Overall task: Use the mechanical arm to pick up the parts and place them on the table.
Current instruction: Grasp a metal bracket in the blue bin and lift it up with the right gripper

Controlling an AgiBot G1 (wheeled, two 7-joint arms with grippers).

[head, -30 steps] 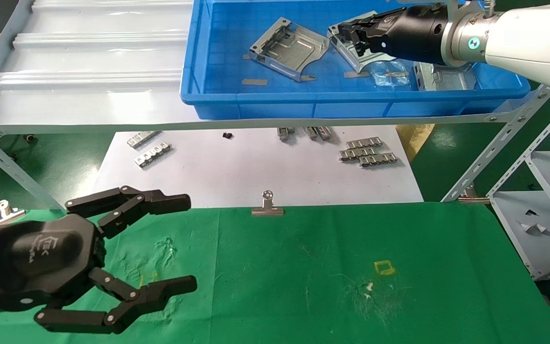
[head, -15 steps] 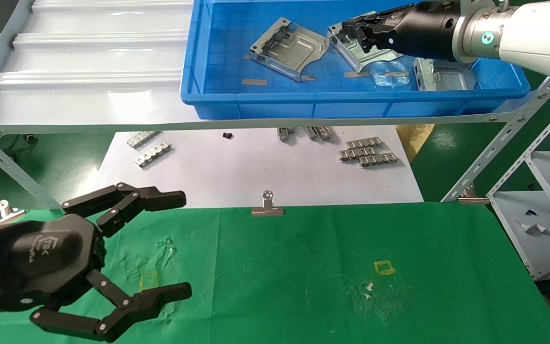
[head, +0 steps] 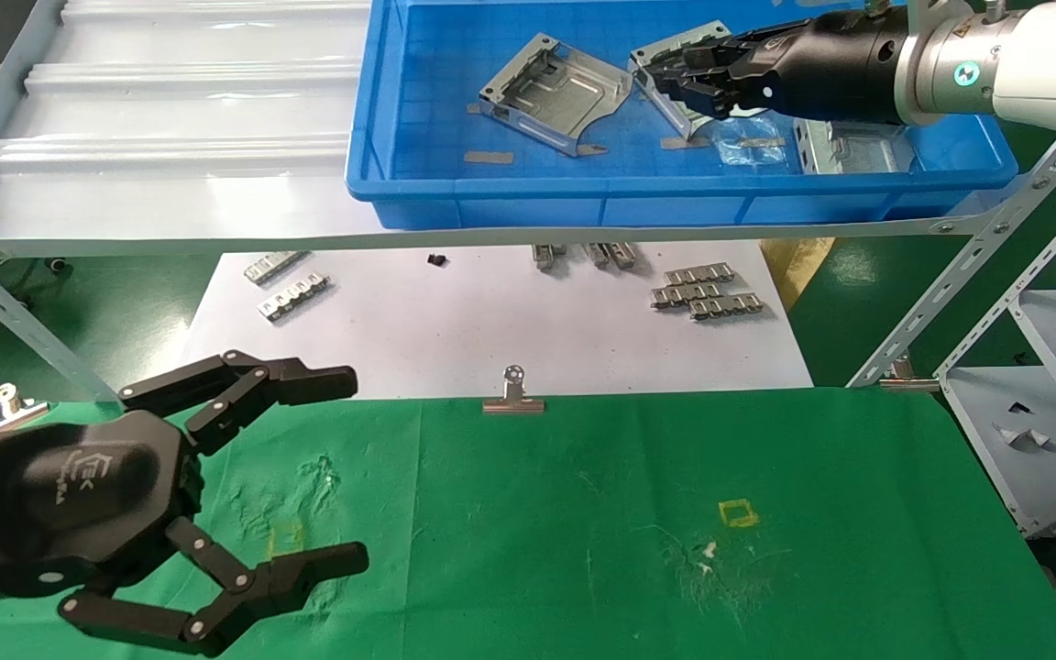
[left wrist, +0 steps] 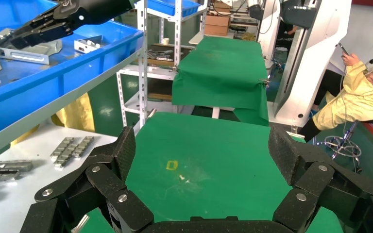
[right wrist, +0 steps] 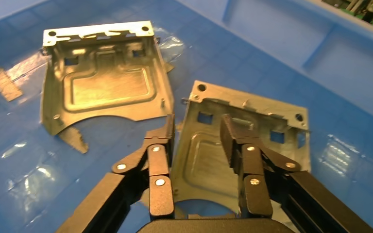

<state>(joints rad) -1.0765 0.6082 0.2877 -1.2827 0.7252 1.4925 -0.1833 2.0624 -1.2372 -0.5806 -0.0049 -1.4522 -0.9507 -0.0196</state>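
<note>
Three silver parts lie in the blue bin point(head: 675, 197): one left of its middle point(head: 555, 92), one under my right hand point(head: 670, 48), one by the right wall point(head: 849, 147). The right gripper point(head: 665, 78) is low over the second part point(right wrist: 252, 111), open by a narrow gap. One side rim of that part runs between the fingers, with one finger outside the edge and the other over its face. The neighbouring part point(right wrist: 107, 87) lies flat beside it. My left gripper point(head: 349, 467) hovers wide open and holding nothing over the green table point(head: 583, 513), near its left front corner.
A yellow square mark point(head: 737, 513) is on the cloth. Behind the table lie a white paper sheet point(head: 491, 321) with ribbed silver strips point(head: 702, 291) and a binder clip point(head: 513, 394). A metal shelf frame point(head: 995, 302) stands at the right. A seated person point(left wrist: 359, 92) is beyond the table.
The right gripper has drawn back to the right over the part, which stays where it was. The left gripper opened wider, then stayed still.
</note>
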